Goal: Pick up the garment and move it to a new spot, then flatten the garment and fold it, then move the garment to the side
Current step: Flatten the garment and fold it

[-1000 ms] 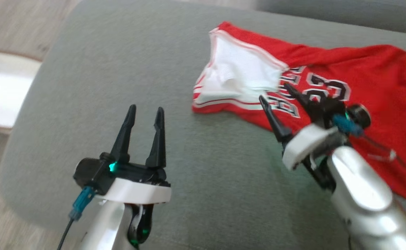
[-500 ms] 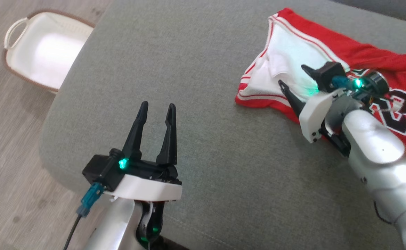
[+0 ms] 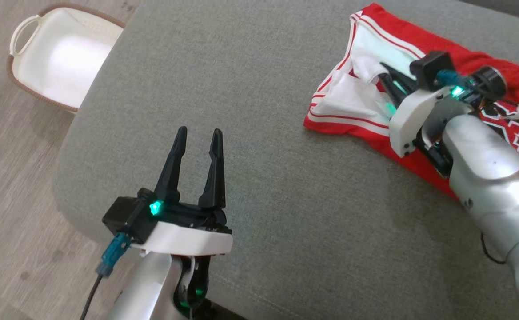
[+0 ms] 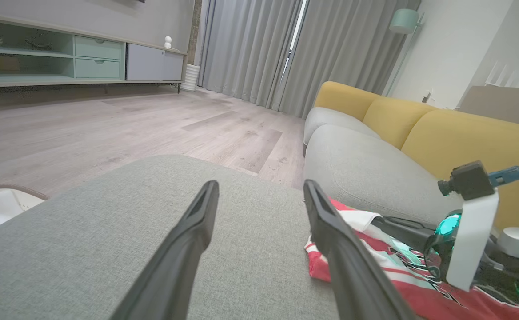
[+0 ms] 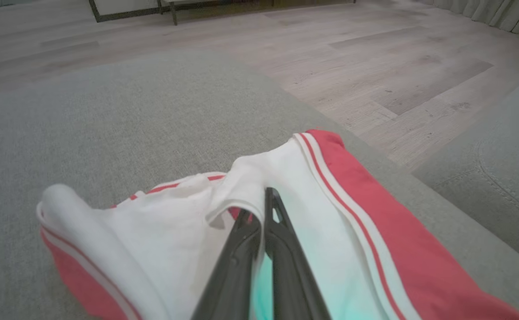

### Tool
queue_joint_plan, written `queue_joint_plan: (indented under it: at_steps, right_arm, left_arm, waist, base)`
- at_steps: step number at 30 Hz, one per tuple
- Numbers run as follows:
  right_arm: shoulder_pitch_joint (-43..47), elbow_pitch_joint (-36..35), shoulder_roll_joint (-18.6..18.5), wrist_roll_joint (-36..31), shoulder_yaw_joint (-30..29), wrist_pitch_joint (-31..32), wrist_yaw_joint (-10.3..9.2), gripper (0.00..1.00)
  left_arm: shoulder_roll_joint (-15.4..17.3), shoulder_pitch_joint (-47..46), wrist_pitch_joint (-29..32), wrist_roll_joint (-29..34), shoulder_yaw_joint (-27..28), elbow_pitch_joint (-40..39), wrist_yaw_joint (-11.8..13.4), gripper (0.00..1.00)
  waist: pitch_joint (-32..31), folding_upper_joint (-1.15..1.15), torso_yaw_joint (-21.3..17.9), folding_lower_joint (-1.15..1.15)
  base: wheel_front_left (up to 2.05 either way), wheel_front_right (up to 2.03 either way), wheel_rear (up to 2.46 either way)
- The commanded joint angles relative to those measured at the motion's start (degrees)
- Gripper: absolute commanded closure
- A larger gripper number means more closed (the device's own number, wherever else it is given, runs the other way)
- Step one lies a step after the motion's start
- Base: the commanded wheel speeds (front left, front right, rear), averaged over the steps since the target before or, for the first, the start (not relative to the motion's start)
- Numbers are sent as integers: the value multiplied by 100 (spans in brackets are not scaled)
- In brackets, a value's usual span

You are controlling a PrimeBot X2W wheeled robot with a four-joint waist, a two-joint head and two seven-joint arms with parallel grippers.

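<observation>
On woven grey cushion (image 3: 264,111), right hand (image 5: 266,198) seemingly pinches rumpled jersey (image 5: 184,231).

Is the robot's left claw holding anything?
No, the left gripper has its fingers spread apart above the grey cushion with nothing between them.

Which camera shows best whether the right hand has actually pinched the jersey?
Right wrist view: the right hand is shut on a white fold of the jersey, seen close. Head view shows the hand from above, the pinch itself unclear; left wrist view shows it side-on.
</observation>
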Motion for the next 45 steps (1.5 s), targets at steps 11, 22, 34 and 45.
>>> queue_joint_plan:
  at_steps: [11,22,34,45]
  right_arm:
    - [-1383,660,-428,543,-500,142,-5,100]
    - [-2707,1843,-581,-190,-1113,-308,-5,0]
    - [-1251,1385,-11,138,-1469,-1024,-5,0]
    - [886,-890,111,131,-2071,-1032,-5,0]
  left_arm:
    - [40,-135,-29,-97,95,-269,64,0]
    - [40,-150,-29,-114,139,-250,85,0]
    - [40,-58,-29,148,419,-83,-78,0]
    - [40,166,-29,526,1058,-72,-296,0]
  waist:
    - [128,0,10,0]
    - [255,0,98,0]
    - [-673,0,-363,0]
    - [-1252,0,-1303,0]
  base:
    - [0,0,0]
    - [0,0,0]
    - [0,0,0]
    - [0,0,0]
